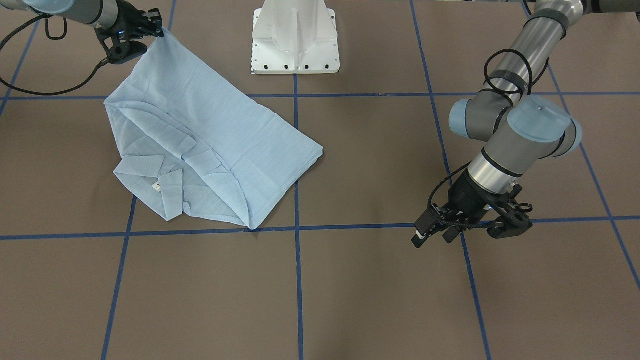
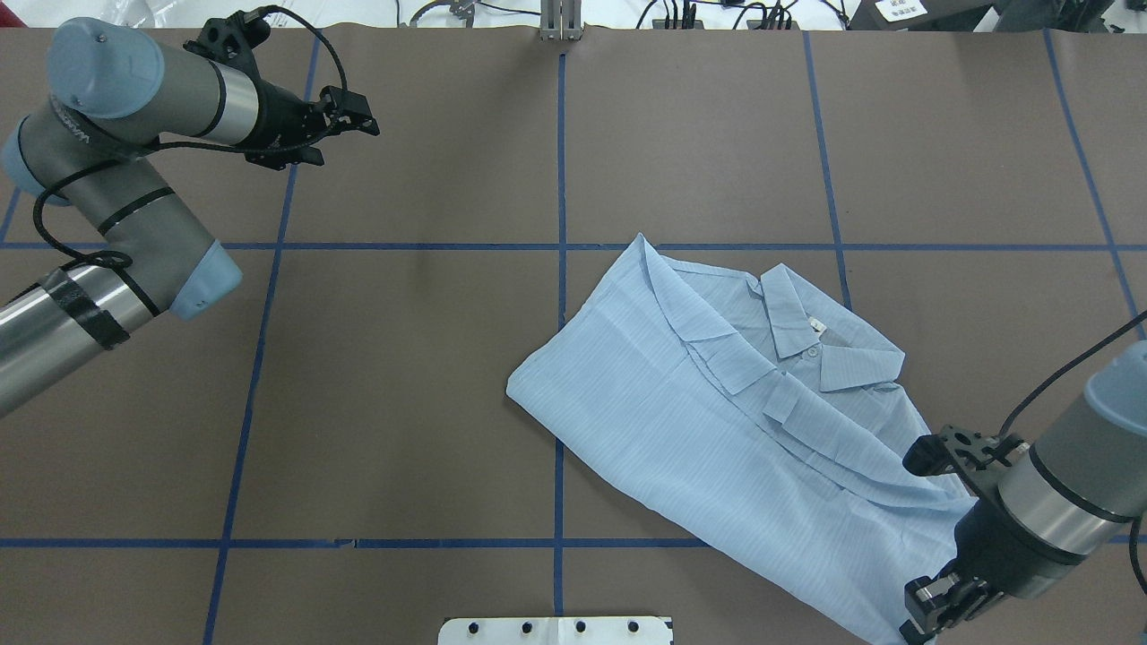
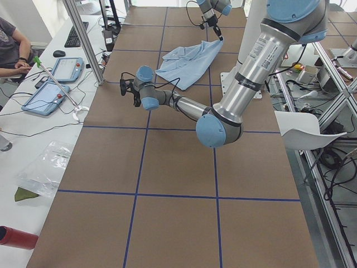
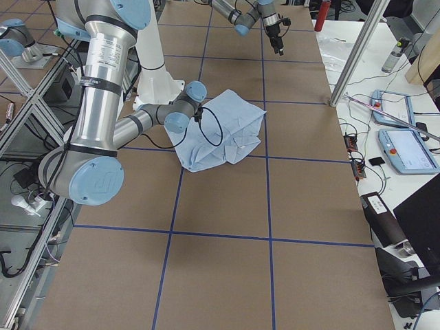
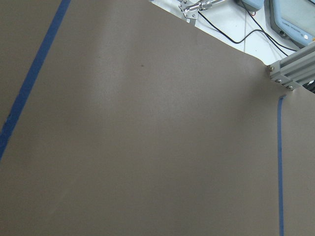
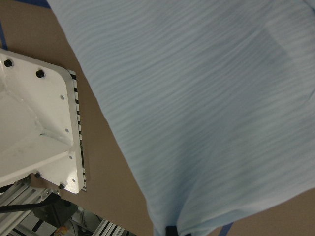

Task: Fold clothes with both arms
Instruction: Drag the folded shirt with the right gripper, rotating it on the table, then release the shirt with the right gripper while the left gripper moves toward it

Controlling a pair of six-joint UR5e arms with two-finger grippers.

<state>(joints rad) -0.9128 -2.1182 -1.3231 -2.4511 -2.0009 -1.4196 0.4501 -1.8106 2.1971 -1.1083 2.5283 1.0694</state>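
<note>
Currently the right pincer [image 1: 156, 29] is clamped on one corner of the striped light blue shirt [image 1: 215, 135], which stretches diagonally away from it across the table [image 1: 380, 300]. Well apart from the shirt, the left pincer [image 1: 462, 234] hangs spread and empty, so the right arm is nearer.

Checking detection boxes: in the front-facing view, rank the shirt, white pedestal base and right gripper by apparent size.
Largest: shirt.
Then: white pedestal base, cropped at the top.
Smallest: right gripper, clamped on the shirt's corner.
</note>
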